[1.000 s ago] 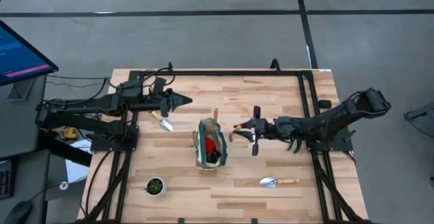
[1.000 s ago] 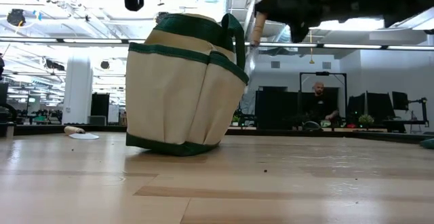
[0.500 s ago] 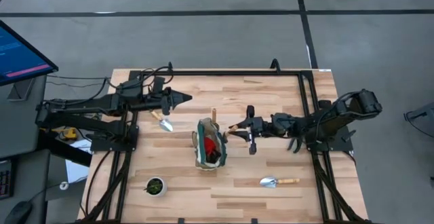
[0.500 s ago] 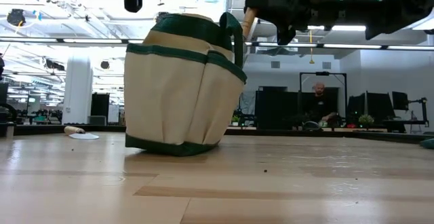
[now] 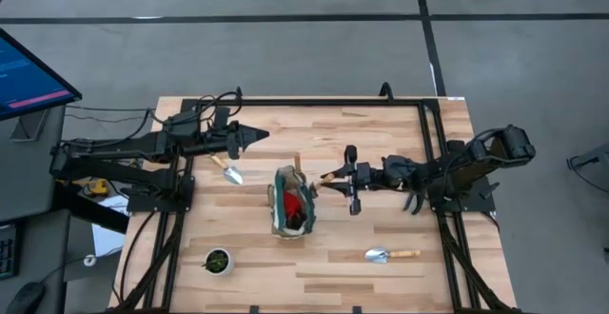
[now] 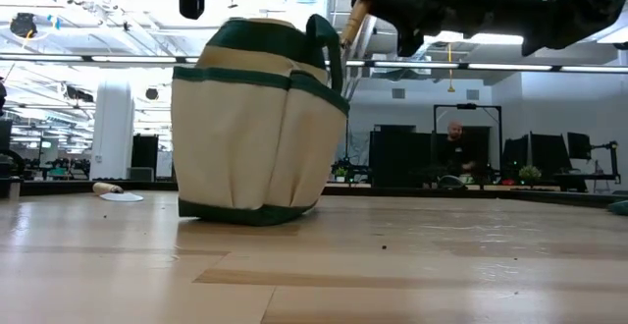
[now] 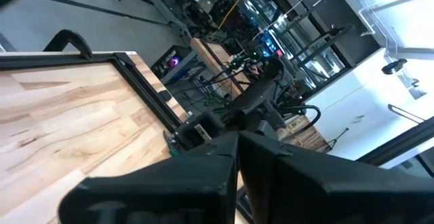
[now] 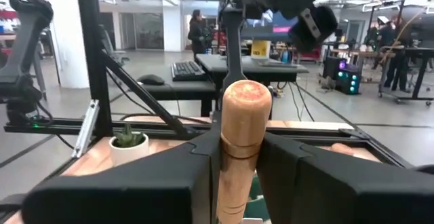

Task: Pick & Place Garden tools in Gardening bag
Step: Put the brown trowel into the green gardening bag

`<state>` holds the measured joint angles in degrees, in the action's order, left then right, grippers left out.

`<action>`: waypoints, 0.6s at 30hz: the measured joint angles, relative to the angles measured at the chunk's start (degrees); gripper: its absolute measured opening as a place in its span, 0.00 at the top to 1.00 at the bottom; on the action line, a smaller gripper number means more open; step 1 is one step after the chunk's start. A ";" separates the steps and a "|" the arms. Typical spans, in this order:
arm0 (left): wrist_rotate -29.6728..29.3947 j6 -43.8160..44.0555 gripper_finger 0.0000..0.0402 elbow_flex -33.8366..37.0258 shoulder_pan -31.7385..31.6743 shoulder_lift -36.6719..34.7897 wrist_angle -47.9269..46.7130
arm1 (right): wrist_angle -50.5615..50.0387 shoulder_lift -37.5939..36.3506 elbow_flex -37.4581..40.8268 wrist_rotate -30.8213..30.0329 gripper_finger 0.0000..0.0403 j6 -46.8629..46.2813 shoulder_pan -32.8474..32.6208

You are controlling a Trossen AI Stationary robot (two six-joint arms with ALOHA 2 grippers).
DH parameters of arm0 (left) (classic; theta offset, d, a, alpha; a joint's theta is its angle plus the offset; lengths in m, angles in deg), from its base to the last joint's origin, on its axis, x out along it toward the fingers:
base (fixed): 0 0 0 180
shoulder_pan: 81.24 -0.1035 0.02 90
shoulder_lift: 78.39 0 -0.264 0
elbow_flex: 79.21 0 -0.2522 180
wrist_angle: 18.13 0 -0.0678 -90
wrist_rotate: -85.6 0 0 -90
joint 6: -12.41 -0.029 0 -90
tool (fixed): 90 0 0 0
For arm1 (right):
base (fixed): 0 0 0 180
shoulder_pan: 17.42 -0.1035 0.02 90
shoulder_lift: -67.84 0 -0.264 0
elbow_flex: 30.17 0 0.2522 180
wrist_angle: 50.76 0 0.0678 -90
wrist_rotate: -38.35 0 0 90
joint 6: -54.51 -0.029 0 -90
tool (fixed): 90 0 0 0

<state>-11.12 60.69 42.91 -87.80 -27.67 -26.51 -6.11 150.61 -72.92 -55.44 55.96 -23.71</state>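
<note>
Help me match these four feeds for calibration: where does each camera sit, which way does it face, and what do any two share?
High view: overhead, straight down on the table; both arms, gardening bag.
Low view: table height, level toward the room; bag, right arm overhead.
Left wrist view: on the left arm, along its shut left tool past the table's edge.
Right wrist view: on the right arm, over its right tool clamping a wooden handle.
Shared: high and low views both show that handle at the bag.

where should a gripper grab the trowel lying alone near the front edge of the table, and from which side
Probably by the wooden handle of the trowel, coming straight down from above. It lies flat on the table, silver blade toward the bag, handle toward the right arm's side, with bare wood around it. The fingers would best close across the handle, since it is narrower and straighter than the blade.
</note>
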 joint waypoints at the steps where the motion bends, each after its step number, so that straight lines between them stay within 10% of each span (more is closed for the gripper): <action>1: -0.31 0.00 0.99 0.00 0.00 0.00 0.00 | -0.07 0.00 0.00 0.71 0.85 0.02 0.28; 18: -1.91 0.02 0.99 0.00 0.00 0.00 0.24 | -3.94 0.00 0.00 4.12 0.85 0.68 1.56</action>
<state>-13.03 60.71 42.91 -87.80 -27.67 -26.26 -10.04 150.61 -72.92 -51.31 56.64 -22.15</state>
